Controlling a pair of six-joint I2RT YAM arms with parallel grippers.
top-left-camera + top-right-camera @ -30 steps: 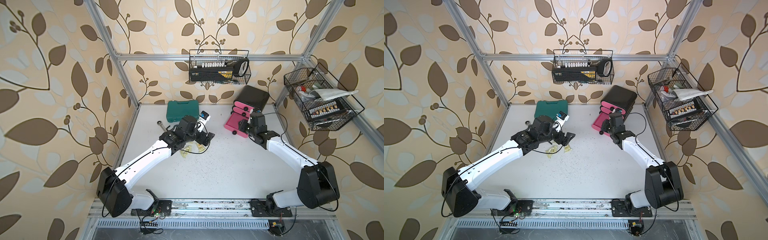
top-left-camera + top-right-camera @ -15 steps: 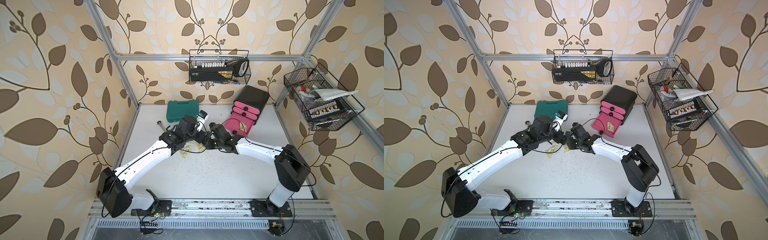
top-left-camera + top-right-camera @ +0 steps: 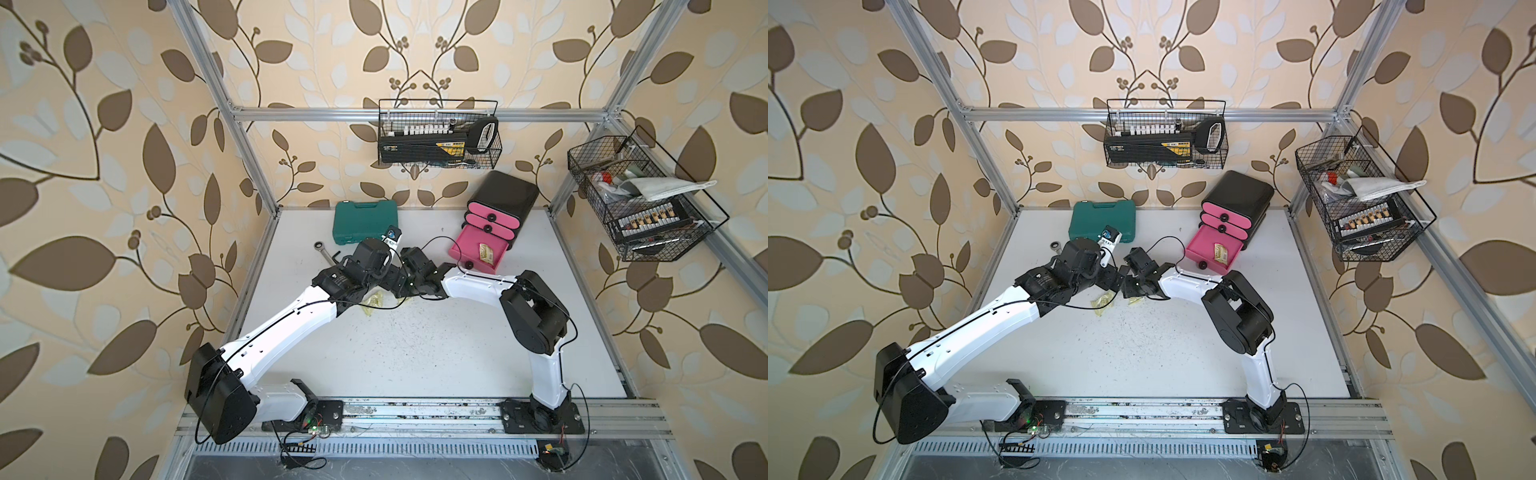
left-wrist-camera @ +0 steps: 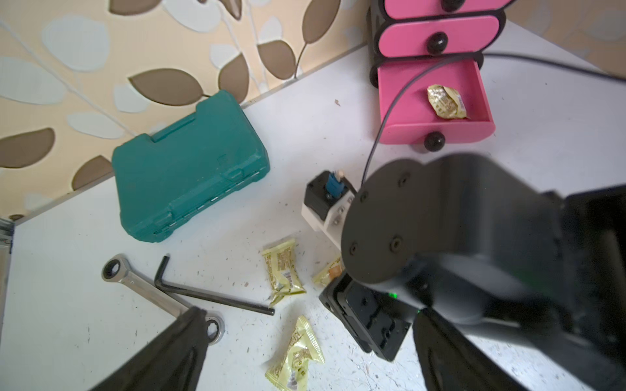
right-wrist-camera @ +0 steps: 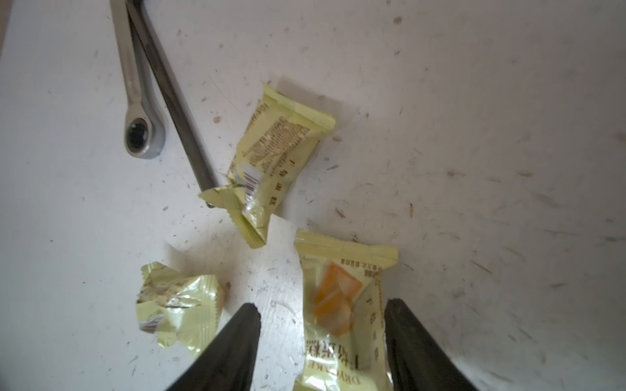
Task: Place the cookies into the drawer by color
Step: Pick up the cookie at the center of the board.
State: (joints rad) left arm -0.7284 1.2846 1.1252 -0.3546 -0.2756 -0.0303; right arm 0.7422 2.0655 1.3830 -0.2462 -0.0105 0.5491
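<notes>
1. Step in hand: grasping the yellow-green crinkly cookie packet (image 5: 342, 304), which lies on the white table (image 5: 474, 135) just below centre in both top views.
2. Right gripper (image 5: 321, 304): fingers spread astride the packet, unclenched. Left gripper (image 4: 308, 313): spread, empty.
3. Next, probably: clench, then carry to the open pink bottom drawer (image 3: 461, 245), upper right of centre.

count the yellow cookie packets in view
4. One packet lies in the open bottom drawer. Three lie on the table: one by the hex key, one crumpled, one between the right fingers. More may be hidden.
</notes>
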